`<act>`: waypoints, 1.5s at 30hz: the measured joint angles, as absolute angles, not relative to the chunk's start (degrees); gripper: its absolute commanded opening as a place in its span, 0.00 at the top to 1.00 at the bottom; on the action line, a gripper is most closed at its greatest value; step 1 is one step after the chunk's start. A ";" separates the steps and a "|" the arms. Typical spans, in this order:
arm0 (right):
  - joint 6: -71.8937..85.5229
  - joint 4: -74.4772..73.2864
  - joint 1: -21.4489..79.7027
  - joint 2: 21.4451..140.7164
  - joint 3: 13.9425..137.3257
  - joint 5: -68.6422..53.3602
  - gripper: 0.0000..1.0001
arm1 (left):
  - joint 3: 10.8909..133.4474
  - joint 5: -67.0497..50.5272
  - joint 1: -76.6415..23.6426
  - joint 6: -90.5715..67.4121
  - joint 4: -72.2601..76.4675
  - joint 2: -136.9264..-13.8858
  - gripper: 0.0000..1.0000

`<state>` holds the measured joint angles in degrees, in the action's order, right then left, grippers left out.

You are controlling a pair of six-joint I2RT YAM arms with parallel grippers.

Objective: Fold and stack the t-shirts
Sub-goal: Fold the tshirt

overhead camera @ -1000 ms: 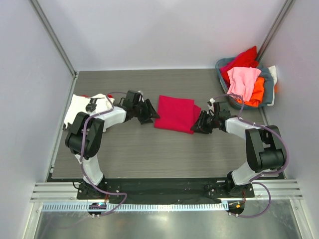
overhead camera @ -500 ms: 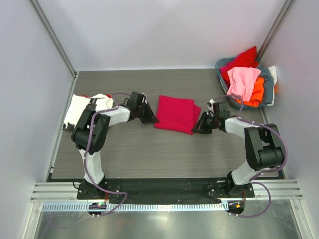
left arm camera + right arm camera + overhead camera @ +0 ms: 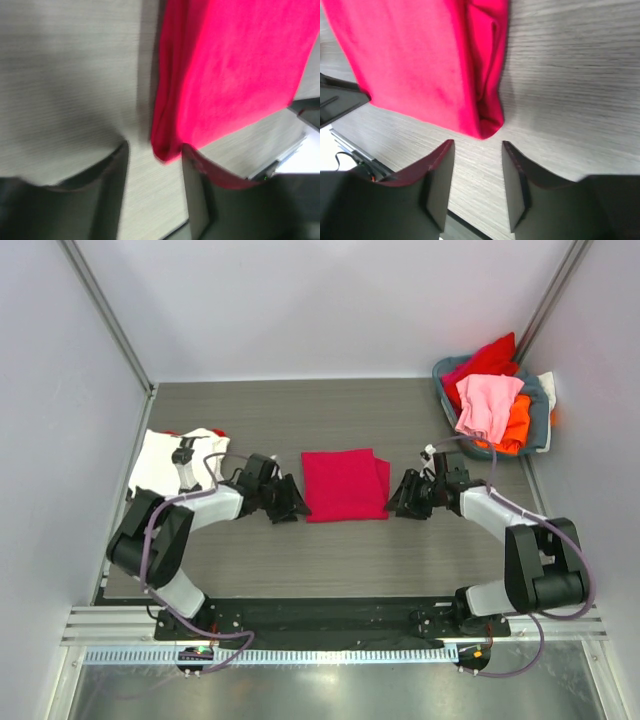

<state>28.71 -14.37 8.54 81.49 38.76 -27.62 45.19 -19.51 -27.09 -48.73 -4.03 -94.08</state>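
Observation:
A folded crimson-magenta t-shirt (image 3: 344, 485) lies flat in the middle of the table. My left gripper (image 3: 290, 502) is open and empty just left of its near left corner, which shows in the left wrist view (image 3: 167, 147). My right gripper (image 3: 398, 496) is open and empty just right of its near right corner, which shows in the right wrist view (image 3: 487, 125). A folded white t-shirt with black and red markings (image 3: 165, 457) lies at the left edge. Red (image 3: 485, 360), pink (image 3: 487, 405) and orange (image 3: 515, 425) t-shirts fill the basket.
The grey-blue basket (image 3: 540, 410) stands at the back right corner. White walls close in the table on the left, back and right. The metal rail with the arm bases (image 3: 330, 625) runs along the near edge.
Both grippers have drawn back toward the near side and let go of the crimson t-shirt. The shirt now lies squarer and slightly further left.

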 measured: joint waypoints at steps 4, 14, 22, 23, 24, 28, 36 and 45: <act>28.29 -16.60 8.54 78.78 40.16 -26.48 0.50 | 43.38 -17.34 -26.85 -48.77 -5.69 -89.80 0.40; 27.68 -18.00 8.54 89.80 57.49 -24.32 0.55 | 57.45 -14.37 -23.66 -47.24 -11.22 -92.55 0.44; 27.70 -18.02 8.51 103.55 68.53 -23.49 0.57 | 70.17 -14.26 -22.02 -47.53 -11.60 -105.65 0.49; 27.70 -18.06 8.51 104.81 69.43 -23.49 0.57 | 70.96 -14.26 -21.96 -47.55 -11.64 -106.83 0.50; 27.70 -18.06 8.51 106.02 70.28 -23.51 0.57 | 71.99 -14.26 -21.82 -47.59 -11.68 -108.33 0.50; 27.75 -18.00 8.51 110.02 73.03 -23.86 0.58 | 74.32 -14.24 -21.45 -47.77 -12.32 -111.87 0.51; 28.84 -16.08 8.51 115.50 75.42 -26.11 0.58 | 76.23 -14.33 -20.84 -48.03 -12.49 -114.28 0.55; 30.11 -13.58 8.54 117.34 76.53 -28.51 0.58 | 79.72 -15.27 -20.53 -48.47 -12.36 -118.21 0.69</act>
